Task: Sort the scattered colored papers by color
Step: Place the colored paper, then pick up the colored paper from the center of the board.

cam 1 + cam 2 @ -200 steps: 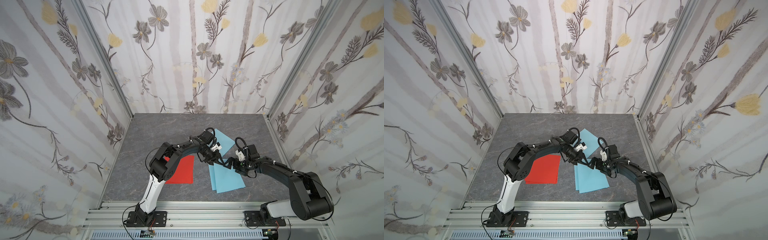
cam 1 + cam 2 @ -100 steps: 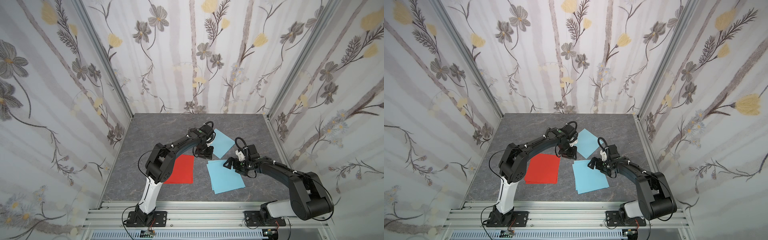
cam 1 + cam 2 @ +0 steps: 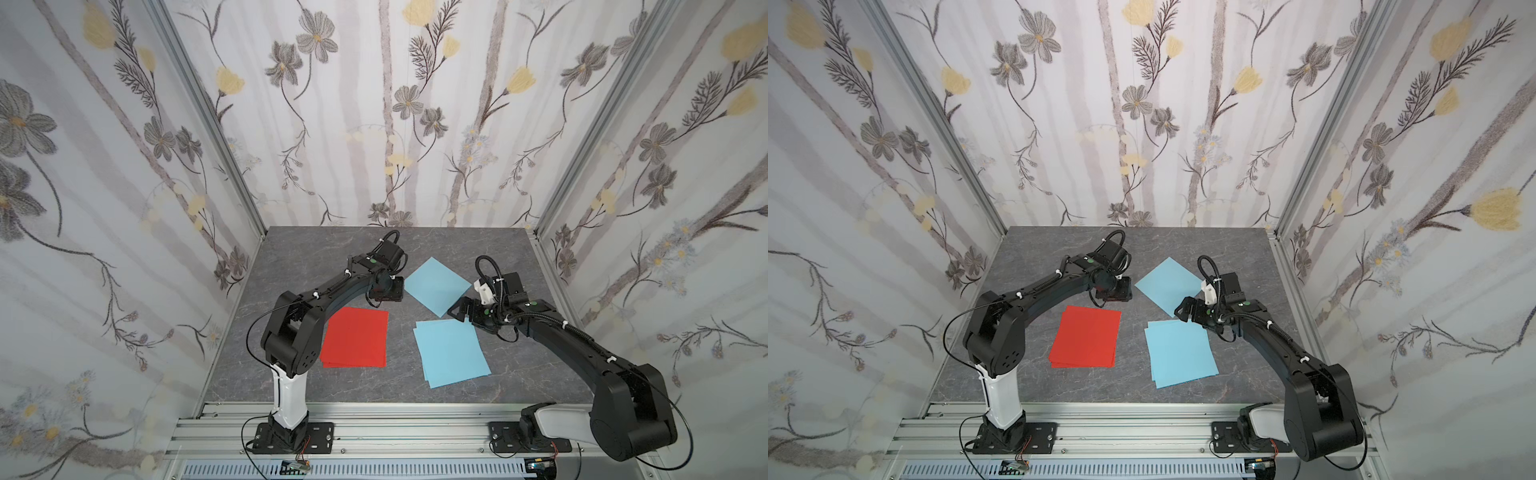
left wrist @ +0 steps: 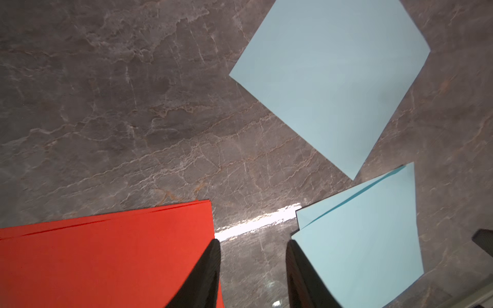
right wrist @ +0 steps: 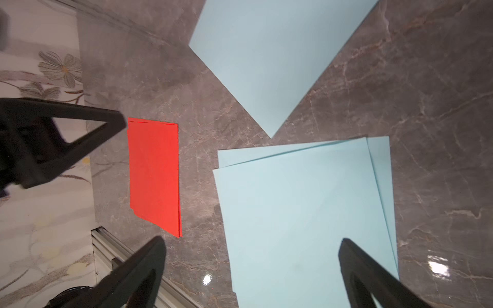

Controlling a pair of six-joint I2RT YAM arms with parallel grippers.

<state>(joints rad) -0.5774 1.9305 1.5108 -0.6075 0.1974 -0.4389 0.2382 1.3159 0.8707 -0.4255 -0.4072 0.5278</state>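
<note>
Grey marble desk [image 3: 316, 257], floral walls: red stack [image 3: 355, 337] and blue stack [image 3: 451, 353] lie side by side, lone blue sheet [image 3: 434, 284] apart behind them. My left gripper [image 4: 252, 244] part open, empty; my right gripper [image 5: 252, 241] spread wide, empty, near lone sheet's corner. Sheet likely light, floppy, slippery on stone; corner pinch looks best.

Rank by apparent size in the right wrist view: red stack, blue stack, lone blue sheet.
1. blue stack: largest, partly cut off by the frame.
2. lone blue sheet: also cropped.
3. red stack: smallest, but it lies farthest from this camera, so its true size may match the others.
</note>
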